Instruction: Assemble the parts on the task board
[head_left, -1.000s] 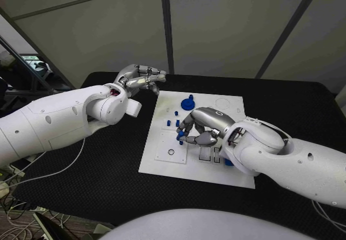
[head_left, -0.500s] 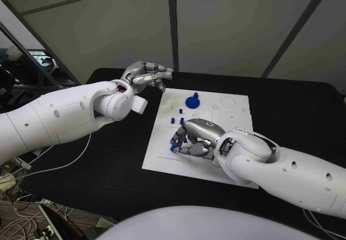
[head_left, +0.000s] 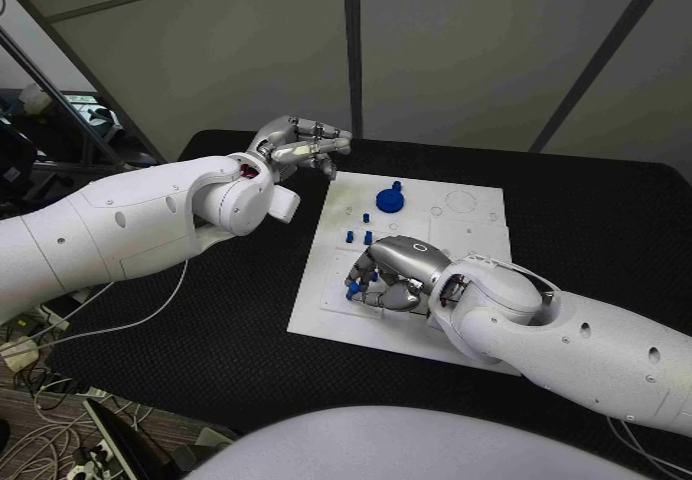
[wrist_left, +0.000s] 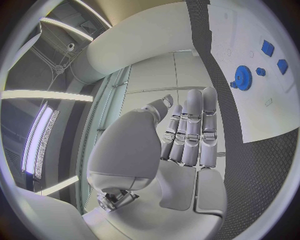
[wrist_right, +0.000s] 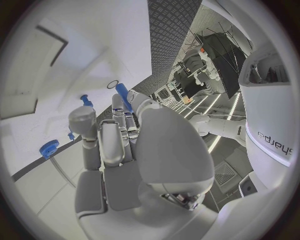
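Resting over the white task board's (head_left: 476, 235) near-left part, the right hand (head_left: 392, 275) pinches a small blue peg (head_left: 353, 290) in its fingertips; the right wrist view shows that peg (wrist_right: 122, 95) more plainly, sticking out past the fingers above the board. At 11 o'clock, off the board's far-left corner, the left hand (head_left: 299, 145) hangs curled over bare black worktop (head_left: 188, 340), grasping nothing. A blue gear (head_left: 389, 198) stands at the board's 12 o'clock, with small blue parts (head_left: 358, 236) near it; the left wrist view shows its teeth (wrist_left: 243, 77).
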